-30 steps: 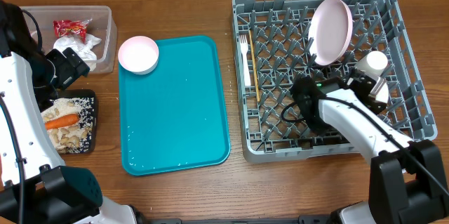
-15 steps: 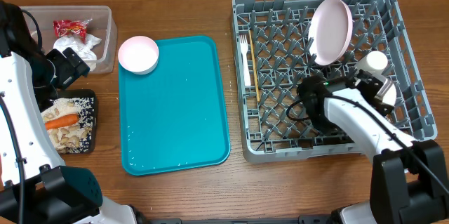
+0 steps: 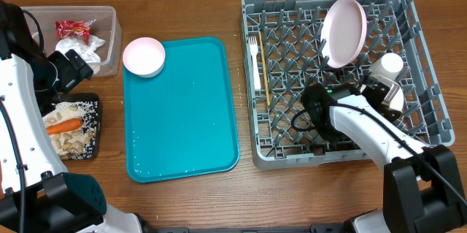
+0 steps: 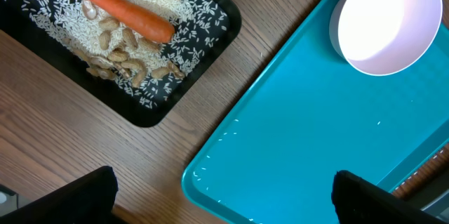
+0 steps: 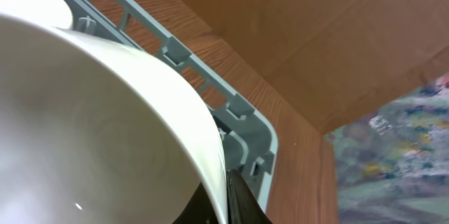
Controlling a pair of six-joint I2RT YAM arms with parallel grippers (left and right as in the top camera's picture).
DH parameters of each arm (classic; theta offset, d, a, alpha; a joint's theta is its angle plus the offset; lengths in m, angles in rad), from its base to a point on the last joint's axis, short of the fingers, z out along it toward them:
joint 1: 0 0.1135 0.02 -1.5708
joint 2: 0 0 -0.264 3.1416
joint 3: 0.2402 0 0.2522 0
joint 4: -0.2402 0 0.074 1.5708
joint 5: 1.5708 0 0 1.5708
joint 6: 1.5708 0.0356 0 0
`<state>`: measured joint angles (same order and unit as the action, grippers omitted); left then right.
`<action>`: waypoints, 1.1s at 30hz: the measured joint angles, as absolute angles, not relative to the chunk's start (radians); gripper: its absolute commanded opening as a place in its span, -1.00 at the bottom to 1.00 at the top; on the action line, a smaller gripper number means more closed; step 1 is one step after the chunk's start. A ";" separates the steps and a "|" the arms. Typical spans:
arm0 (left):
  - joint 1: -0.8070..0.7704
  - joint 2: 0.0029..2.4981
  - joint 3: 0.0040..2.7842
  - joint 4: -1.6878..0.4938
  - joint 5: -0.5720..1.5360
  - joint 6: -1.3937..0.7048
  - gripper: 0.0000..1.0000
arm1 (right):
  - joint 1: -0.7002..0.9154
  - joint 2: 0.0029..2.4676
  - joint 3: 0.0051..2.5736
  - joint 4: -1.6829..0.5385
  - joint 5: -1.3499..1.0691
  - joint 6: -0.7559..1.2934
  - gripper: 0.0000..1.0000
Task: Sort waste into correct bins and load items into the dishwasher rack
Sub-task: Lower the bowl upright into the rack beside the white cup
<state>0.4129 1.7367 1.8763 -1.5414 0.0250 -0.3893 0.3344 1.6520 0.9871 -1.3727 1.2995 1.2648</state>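
White bowl, caught at its rim by the right end effector. The fingers are pressed together on the thin wall, one dark fingertip showing under the lip. The bowl hangs at the right side of the grey dishwasher rack, just below the small white cup and near the leaning pink plate.

Handling, as a judgement: the bowl looks rigid and smooth, so probably slippery. Whether it is light plastic or breakable ceramic cannot be told. A pinch on one edge lets it swing, so it is best seated between pegs before release.

The left end effector is spread wide and holds nothing. It hovers over the table between the black tray, which carries the carrot and rice, and the teal tray. On that tray's far-left corner sits the pink bowl, not yet loaded. Its rim, one finger inside and one outside, looks the sensible hold.

Against half a second ago, the right forearm and elbow lie slightly further left, with the bowl, roughly where they were a second ago. The left arm, the pink bowl, the plate and the cup have not moved.
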 measured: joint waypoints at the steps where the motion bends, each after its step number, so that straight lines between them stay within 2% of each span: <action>1: 0.413 1.737 1.876 -1.541 0.025 -0.389 0.99 | 0.334 1.652 0.987 -1.390 1.309 1.267 -0.92; 7: 0.413 1.736 1.876 -1.541 0.025 -0.389 1.00 | 0.340 1.652 0.987 -1.487 1.337 1.335 -0.92; 23: 0.413 1.736 1.876 -1.541 0.025 -0.389 1.00 | 0.341 1.652 0.986 -1.444 1.317 1.338 -0.89; 25: 0.413 1.736 1.876 -1.541 0.025 -0.389 1.00 | 0.342 1.652 0.986 -1.459 1.316 1.338 -0.70; 26: 0.413 1.737 1.876 -1.541 0.025 -0.389 1.00 | 0.342 1.652 0.986 -1.465 1.312 1.333 -0.52; 27: 0.413 1.737 1.876 -1.541 0.025 -0.389 1.00 | 0.342 1.652 0.986 -1.472 1.308 1.332 -0.24; 29: 0.413 1.737 1.876 -1.541 0.025 -0.389 1.00 | 0.342 1.652 0.988 -1.485 1.299 1.330 -0.13; 31: 0.413 1.737 1.876 -1.541 0.025 -0.389 1.00 | 0.342 1.652 0.999 -1.504 1.287 1.331 0.08; 33: 0.413 1.737 1.876 -1.541 0.025 -0.389 1.00 | 0.342 1.652 1.024 -1.520 1.269 1.326 0.13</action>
<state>0.4133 1.7367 1.8763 -1.5410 0.0250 -0.3893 0.3420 1.6524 1.0237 -1.5196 1.2690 1.3258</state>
